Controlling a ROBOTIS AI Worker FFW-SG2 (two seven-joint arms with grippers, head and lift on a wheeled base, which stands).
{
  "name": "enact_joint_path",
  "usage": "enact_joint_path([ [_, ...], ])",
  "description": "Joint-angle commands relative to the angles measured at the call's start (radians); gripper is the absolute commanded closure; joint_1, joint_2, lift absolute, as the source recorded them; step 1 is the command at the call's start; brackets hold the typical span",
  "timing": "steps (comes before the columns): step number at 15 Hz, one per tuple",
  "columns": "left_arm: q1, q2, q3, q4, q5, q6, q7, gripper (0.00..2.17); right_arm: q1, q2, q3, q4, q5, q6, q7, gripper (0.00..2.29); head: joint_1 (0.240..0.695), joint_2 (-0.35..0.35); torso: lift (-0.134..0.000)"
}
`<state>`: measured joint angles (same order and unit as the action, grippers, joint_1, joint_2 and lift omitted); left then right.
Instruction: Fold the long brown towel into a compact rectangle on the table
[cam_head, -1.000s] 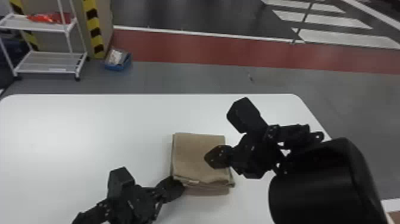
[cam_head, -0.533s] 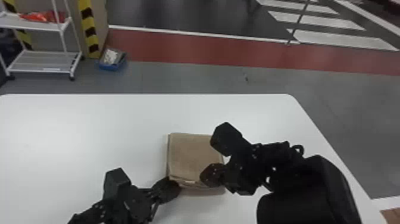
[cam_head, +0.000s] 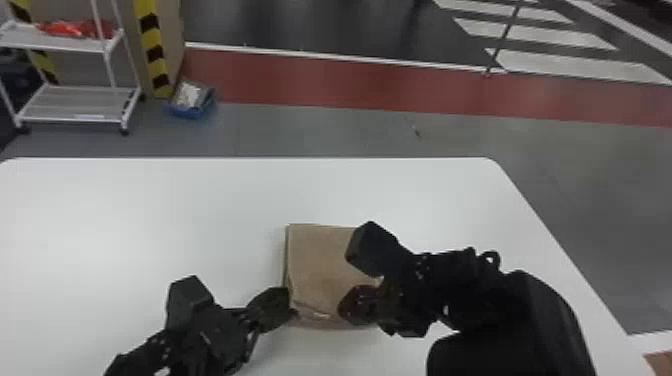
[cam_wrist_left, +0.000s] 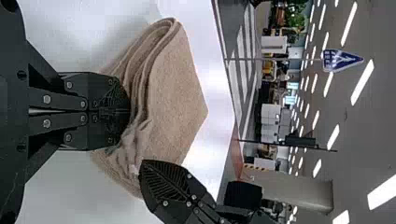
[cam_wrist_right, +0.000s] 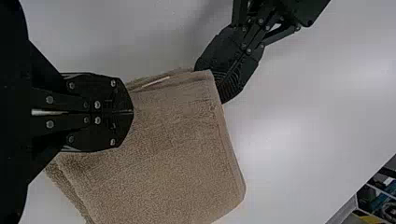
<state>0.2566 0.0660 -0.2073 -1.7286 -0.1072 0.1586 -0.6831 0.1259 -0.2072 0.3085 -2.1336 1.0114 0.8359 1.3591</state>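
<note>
Counter (cam_head: 150, 220): white, carrying the folded brown towel (cam_head: 320, 260).
Left gripper (cam_head: 287, 310): you are holding it closed at the towel's near-left corner.
Right gripper (cam_head: 350, 306): closed, over the near-right part.
Hold: you cannot tell whether either is pinching cloth.
Room: white cart (cam_head: 75, 119), blue bin (cam_head: 187, 112) standing beyond.

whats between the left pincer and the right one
The near part of the folded brown towel lies between the left pincer and the right pincer, as the head view shows.
</note>
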Motion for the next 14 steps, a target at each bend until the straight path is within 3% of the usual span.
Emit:
enact_joint_path([
  [1, 0.0, 0.0, 0.022, -0.019, 0.003, 0.003, 0.0, 2.02, 0.001, 0.0, 0.001, 0.004, 0.01, -0.008, 0.008, 2.26, 0.695, -0.176, -0.124],
  [6, 0.009, -0.006, 0.082, -0.105, 0.041, 0.055, 0.019, 2.02, 0.001, 0.0, 0.006, 0.006, 0.018, -0.011, 0.008, 2.26, 0.695, -0.124, -0.124],
  [9, 0.038, -0.005, 0.039, -0.14, 0.046, 0.052, 0.008, 2.02, 0.004, 0.0, 0.015, 0.004, 0.03, -0.011, 0.008, 2.26, 0.695, -0.117, -0.124],
  [14, 0.036, 0.002, -0.043, -0.077, -0.025, 0.046, 0.0, 2.02, 0.009, 0.0, 0.02, 0.003, 0.036, -0.011, 0.008, 2.26, 0.695, -0.179, -0.124],
])
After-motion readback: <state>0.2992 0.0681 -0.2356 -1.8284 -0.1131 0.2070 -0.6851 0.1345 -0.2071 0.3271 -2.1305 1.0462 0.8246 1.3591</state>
